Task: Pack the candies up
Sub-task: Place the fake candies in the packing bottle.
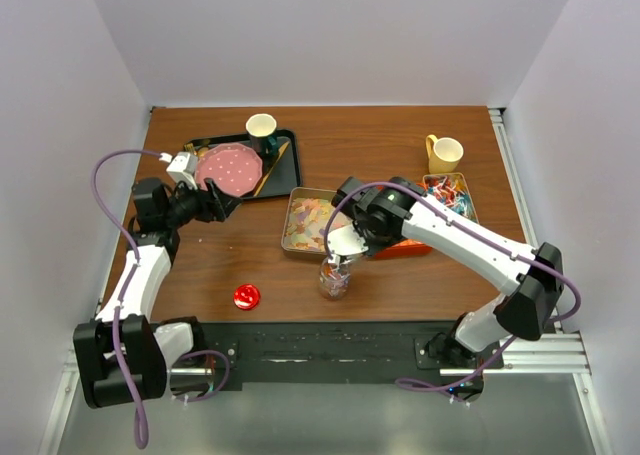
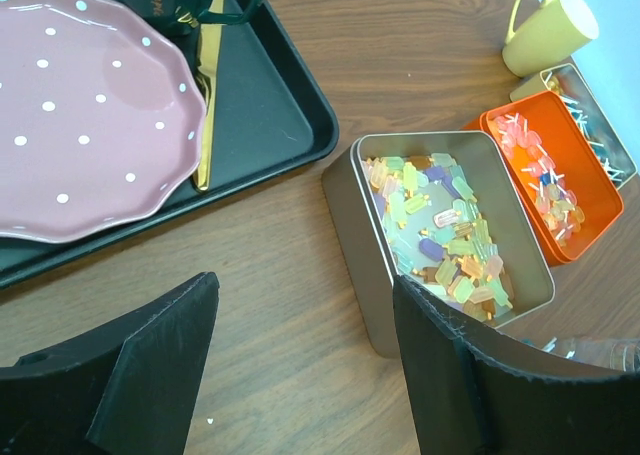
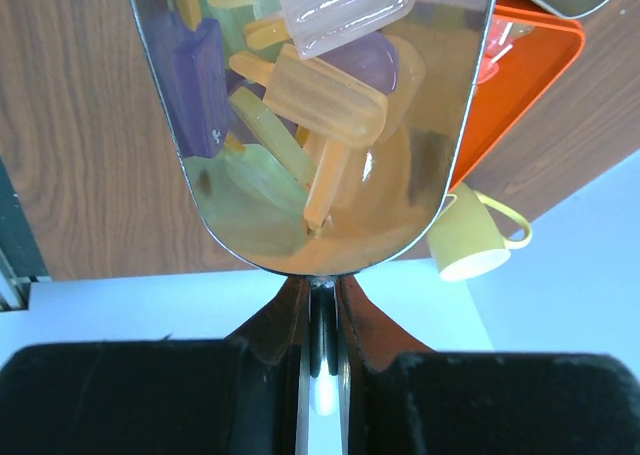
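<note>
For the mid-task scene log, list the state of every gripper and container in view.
Left gripper: open, empty.
Right gripper: shut on shiny metal scoop.
Scoop: loaded with pastel popsicle-shaped candies.
Small clear glass jar: upright.
Rectangular silver tin: open, holding pastel candies.
Shallow orange tray: partly filled.
Yellow ceramic mug: upright.

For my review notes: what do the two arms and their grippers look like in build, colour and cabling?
The left arm and right arm share one build: white links between bulky black joints, a purple cable looping along each. The left gripper has broad, matte black fingers; the right gripper is black too. No markings are visible.
</note>
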Available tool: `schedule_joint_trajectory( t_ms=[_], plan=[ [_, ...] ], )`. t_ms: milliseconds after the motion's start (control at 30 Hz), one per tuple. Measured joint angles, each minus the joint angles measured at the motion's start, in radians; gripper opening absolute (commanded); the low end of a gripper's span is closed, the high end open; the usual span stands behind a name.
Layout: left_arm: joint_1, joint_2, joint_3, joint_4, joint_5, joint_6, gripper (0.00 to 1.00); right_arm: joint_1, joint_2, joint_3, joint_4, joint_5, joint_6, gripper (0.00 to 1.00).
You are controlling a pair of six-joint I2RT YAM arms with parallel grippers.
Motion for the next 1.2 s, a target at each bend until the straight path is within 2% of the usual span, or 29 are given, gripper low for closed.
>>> schedule_joint_trajectory(
  t_ms=[267,1200],
  plan=[
    [0.021,0.005,-0.006,0.018,0.000,-0.021,0.76,0.057,0.003,-0.024,0.000,0.073,0.021,0.00],
    [0.039,-0.046,-0.076,0.084,0.000,-0.076,0.78,0.113,0.010,-0.030,0.000,0.210,0.044,0.00]
  ],
)
